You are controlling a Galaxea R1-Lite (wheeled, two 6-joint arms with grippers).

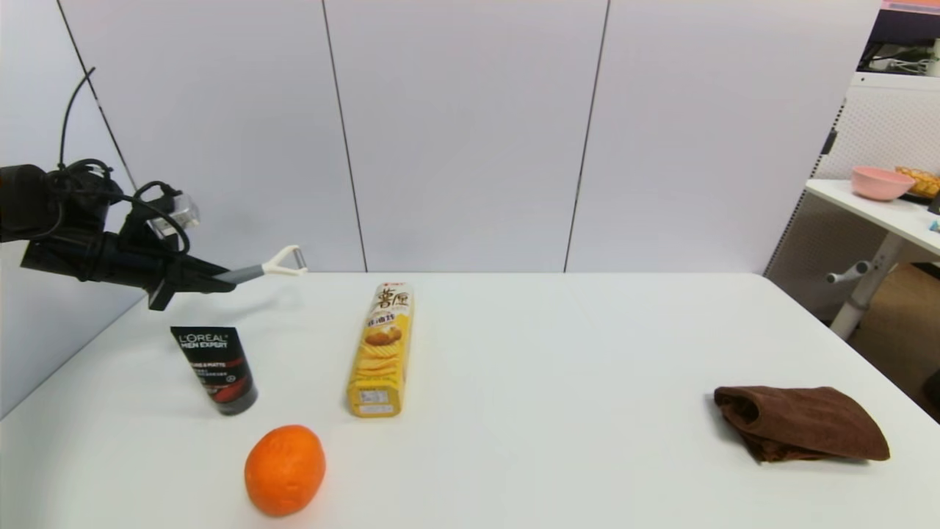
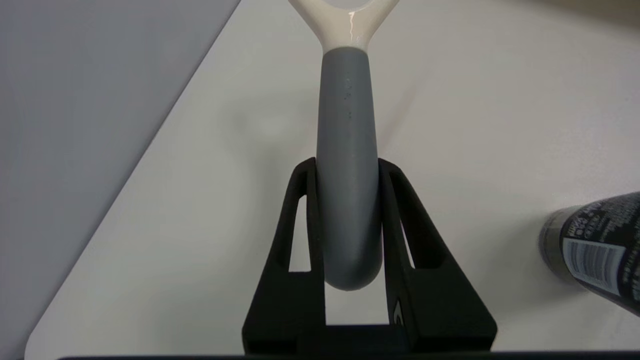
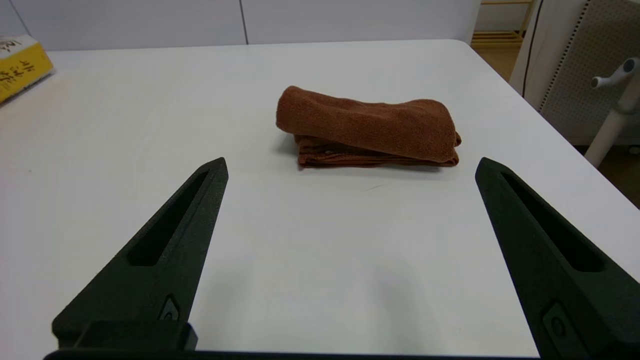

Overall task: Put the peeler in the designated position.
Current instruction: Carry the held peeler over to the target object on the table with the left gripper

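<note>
Left end effector (image 1: pixel 220 282) raised near table's far-left corner, clamping peeler (image 1: pixel 275 266) horizontally.

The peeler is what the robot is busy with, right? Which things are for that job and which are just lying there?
For the job:
peeler, clamped in the left gripper above the table

Just lying about:
black tube
chips tube
orange
brown cloth
right gripper, open, idle

Right gripper (image 3: pixel 350 167) spread wide, its 2 black fingers (image 3: pixel 165 250) low over the white table (image 3: pixel 125 150). Folded brown towel (image 3: pixel 367 127) lies just beyond the gripper; yellow chips tube (image 3: pixel 20 65) well off to the towel's side.
</note>
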